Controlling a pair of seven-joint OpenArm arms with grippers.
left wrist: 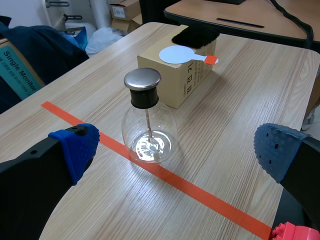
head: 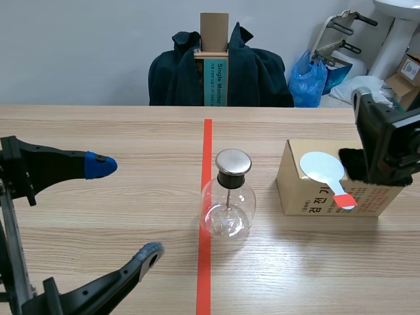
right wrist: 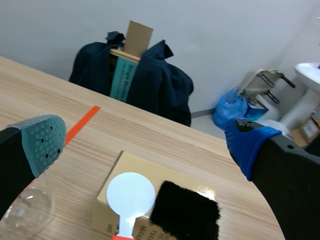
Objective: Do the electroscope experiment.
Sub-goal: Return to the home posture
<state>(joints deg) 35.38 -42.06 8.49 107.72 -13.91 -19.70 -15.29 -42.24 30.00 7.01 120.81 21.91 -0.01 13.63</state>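
Jaws apart on both arms, empty. One flask (head: 227,210) on the tape line (head: 205,269); one box (head: 308,197) beside it carries one paddle (head: 320,166), one fur pad (head: 352,164).

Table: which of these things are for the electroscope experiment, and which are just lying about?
For the job:
glass electroscope flask
white round paddle
black furry pad
cardboard box, serving as stand for the paddle and pad

Lying about, beyond the table:
dark jacket
tall carton that the jacket drapes
blue bag
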